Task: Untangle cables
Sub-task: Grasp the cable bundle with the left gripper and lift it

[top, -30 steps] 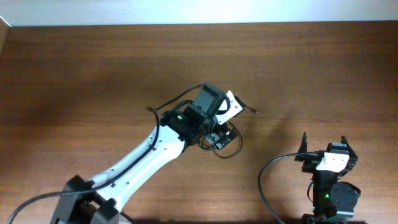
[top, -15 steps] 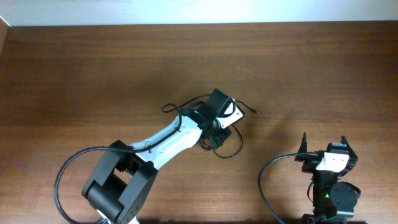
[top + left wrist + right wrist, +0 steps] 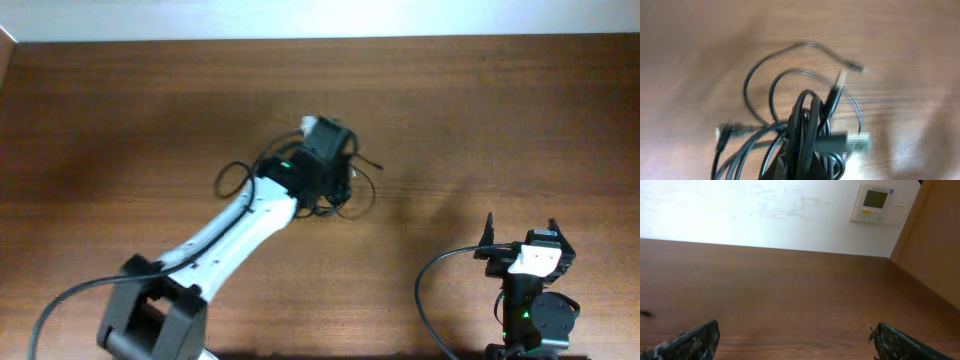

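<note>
My overhead view is evenly lit, with a soft darker patch on the tabletop (image 3: pixel 500 120) left of my left arm (image 3: pixel 240 225). My left wrist picture is smeared with motion blur, the cables (image 3: pixel 805 130) soft-edged. My right wrist view is sharp; the white wall (image 3: pixel 740 215) glares, nearly washed out.

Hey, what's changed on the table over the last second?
The left gripper closed on the cables and carried the bundle toward the far edge of the table and slightly left in the overhead view. The right gripper stayed parked at the near right with its jaws open.
</note>
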### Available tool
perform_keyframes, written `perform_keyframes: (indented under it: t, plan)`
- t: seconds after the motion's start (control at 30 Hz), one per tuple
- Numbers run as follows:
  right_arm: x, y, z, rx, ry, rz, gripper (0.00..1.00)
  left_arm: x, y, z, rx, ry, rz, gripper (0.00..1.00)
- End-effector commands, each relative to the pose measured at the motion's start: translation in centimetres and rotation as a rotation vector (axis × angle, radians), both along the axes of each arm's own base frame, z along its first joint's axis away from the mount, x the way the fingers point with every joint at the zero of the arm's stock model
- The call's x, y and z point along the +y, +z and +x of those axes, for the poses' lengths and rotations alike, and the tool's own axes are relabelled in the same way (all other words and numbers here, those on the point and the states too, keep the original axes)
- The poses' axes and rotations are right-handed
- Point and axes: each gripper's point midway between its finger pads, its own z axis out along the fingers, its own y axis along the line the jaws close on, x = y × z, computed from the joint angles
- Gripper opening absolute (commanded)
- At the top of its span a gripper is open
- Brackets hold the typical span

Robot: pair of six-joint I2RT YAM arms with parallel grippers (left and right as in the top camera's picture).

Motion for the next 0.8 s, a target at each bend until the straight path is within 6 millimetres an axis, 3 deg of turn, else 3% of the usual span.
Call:
perform_keyframes:
  t: [0.0,0.03,0.2,0.27,0.33,0.37,0.43,0.47,0.57,0.67,0.77]
  plan:
    - [-0.2,-0.4,0.0,0.006,-0.008,0.006,0.98,5.5,-0.2,-0.5,0.185,0.636,-0.188,0.00]
    - [-0.2,-0.4,0.0,0.006,-0.008,0.006,0.99,6.4,-0.5,-0.9,0.213,0.701,-0.189,0.02]
    - [0.7,-0.4,0.1,-0.001,0.039,0.054,0.99,6.6,-0.8,-1.4,0.231,0.703,-0.170,0.00]
    - [2.7,-0.2,0.3,-0.028,0.143,0.266,0.99,6.8,-0.9,-1.8,0.242,0.705,-0.158,0.00]
    - [6.7,0.3,-0.1,-0.007,0.321,0.838,0.99,6.6,-1.0,-2.0,0.265,0.746,-0.184,0.00]
    - [7.6,0.3,-0.3,0.016,0.365,0.912,0.98,6.1,-1.0,-2.2,0.288,0.762,-0.213,0.00]
    - [12.3,0.5,-2.4,0.193,0.606,1.141,0.98,5.1,-1.0,-2.7,0.345,0.772,-0.269,0.00]
    - [13.2,0.6,-3.0,0.260,0.633,1.272,0.98,4.9,-1.0,-2.8,0.356,0.766,-0.276,0.00]
    - [12.6,0.6,-2.5,0.233,0.589,1.290,1.00,4.8,-1.0,-2.8,0.358,0.766,-0.278,0.00]
    - [13.7,0.2,-3.4,0.275,0.679,1.179,1.00,4.0,-0.9,-3.2,0.396,0.744,-0.312,0.00]
    - [14.8,-0.7,-4.0,0.408,0.672,1.353,0.81,3.2,-1.0,-3.8,0.437,0.872,-0.360,0.00]
